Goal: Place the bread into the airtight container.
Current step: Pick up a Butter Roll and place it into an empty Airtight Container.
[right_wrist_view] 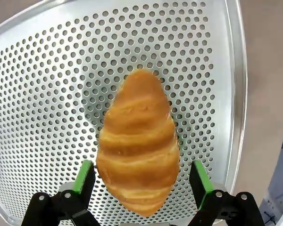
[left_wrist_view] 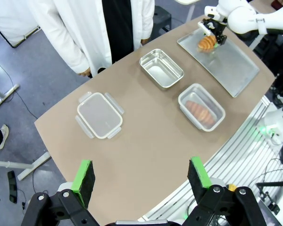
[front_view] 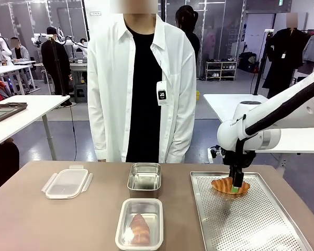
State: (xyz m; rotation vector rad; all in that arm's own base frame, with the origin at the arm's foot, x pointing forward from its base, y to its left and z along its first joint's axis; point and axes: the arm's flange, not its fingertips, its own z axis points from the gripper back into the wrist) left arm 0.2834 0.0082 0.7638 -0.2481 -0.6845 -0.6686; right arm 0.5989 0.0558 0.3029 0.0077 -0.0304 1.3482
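A golden croissant (right_wrist_view: 139, 141) lies on the perforated metal tray (right_wrist_view: 37, 94) at the table's right. My right gripper (right_wrist_view: 142, 181) hangs over it, open, one green pad on each side and a small gap on both; from the front the gripper (front_view: 237, 187) stands at the croissant (front_view: 224, 185). Two steel containers sit mid-table. The far one (front_view: 144, 166) is empty. The near one (front_view: 120, 230) holds another croissant (front_view: 139, 227). My left gripper (left_wrist_view: 140, 172) is open, high above the table's near-left edge, with nothing between its fingers.
A clear plastic lid with clips (front_view: 66, 183) lies flat at the table's left. A person in a white shirt (front_view: 141, 78) stands at the far edge, hands down. Most of the tray (front_view: 251, 225) in front of the croissant is bare.
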